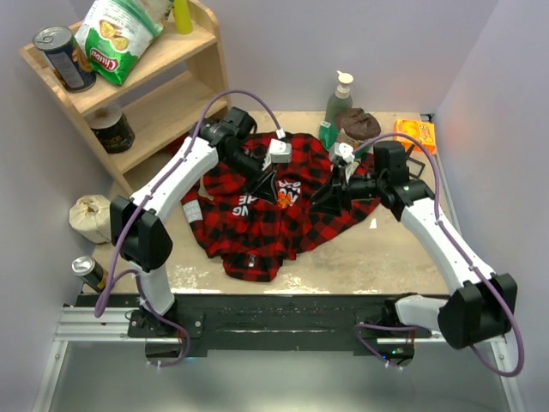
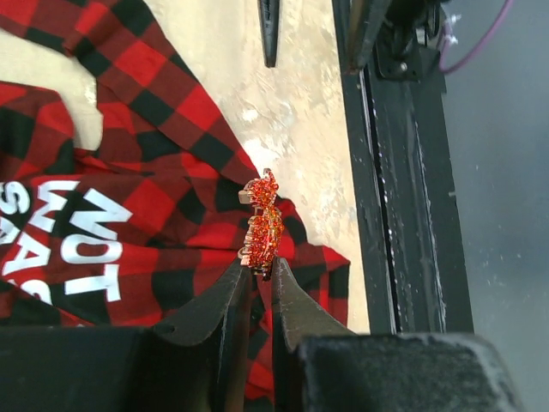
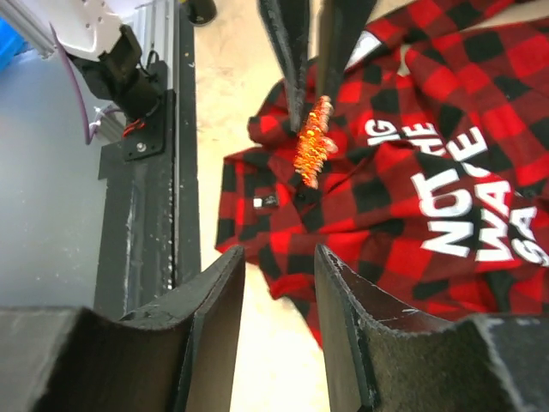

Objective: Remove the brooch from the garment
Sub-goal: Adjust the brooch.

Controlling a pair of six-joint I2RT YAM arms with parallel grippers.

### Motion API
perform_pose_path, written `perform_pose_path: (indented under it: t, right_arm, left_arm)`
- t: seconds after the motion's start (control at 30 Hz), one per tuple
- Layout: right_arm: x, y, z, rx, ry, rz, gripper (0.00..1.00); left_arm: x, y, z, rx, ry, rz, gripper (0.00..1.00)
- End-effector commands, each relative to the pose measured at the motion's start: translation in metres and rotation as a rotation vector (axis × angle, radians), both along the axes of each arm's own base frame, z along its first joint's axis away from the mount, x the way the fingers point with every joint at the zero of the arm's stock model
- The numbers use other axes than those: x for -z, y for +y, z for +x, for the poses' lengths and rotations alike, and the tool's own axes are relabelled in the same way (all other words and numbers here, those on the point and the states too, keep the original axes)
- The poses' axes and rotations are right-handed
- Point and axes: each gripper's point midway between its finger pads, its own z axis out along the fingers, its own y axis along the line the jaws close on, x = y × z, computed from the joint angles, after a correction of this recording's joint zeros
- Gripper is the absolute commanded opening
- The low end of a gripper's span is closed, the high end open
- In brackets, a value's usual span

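The garment point(image 1: 257, 219), a red-and-black plaid shirt with white letters, lies spread on the table; it also shows in the left wrist view point(image 2: 129, 172) and the right wrist view point(image 3: 412, 206). My left gripper point(image 1: 274, 190) point(image 2: 260, 268) is shut on the brooch point(image 2: 261, 225), a small glittery red-orange ornament with a gold-tan edge. It holds the brooch just above the shirt. The brooch also shows in the top view point(image 1: 290, 196) and the right wrist view point(image 3: 312, 142). My right gripper point(image 1: 330, 194) point(image 3: 279, 257) is open and empty, close beside it over the shirt.
A wooden shelf point(image 1: 163, 94) with a can point(image 1: 63, 57) and a chip bag point(image 1: 116, 34) stands back left. A soap bottle point(image 1: 339, 96), a brown cloth lump point(image 1: 358, 124) and an orange packet point(image 1: 417, 133) sit at the back. A can point(image 1: 88, 270) lies left.
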Motion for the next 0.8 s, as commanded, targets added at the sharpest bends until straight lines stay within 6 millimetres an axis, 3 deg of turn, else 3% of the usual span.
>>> perform_pose_path:
  t: [0.0,0.3,0.77]
  right_arm:
    - [-0.026,0.014,0.01,0.044,-0.073,0.064,0.4]
    - [-0.028,0.037,-0.004,0.003,-0.062,0.101,0.33]
    - [0.003,0.04,-0.013,-0.022,-0.002,0.067,0.33]
  left_arm:
    - [0.004,0.004,-0.018,0.079,-0.043,0.081,0.0]
    - [0.004,0.001,-0.032,0.122,-0.09,0.12,0.0]
    - [-0.008,-0.003,-0.039,0.147,-0.101,0.061,0.0]
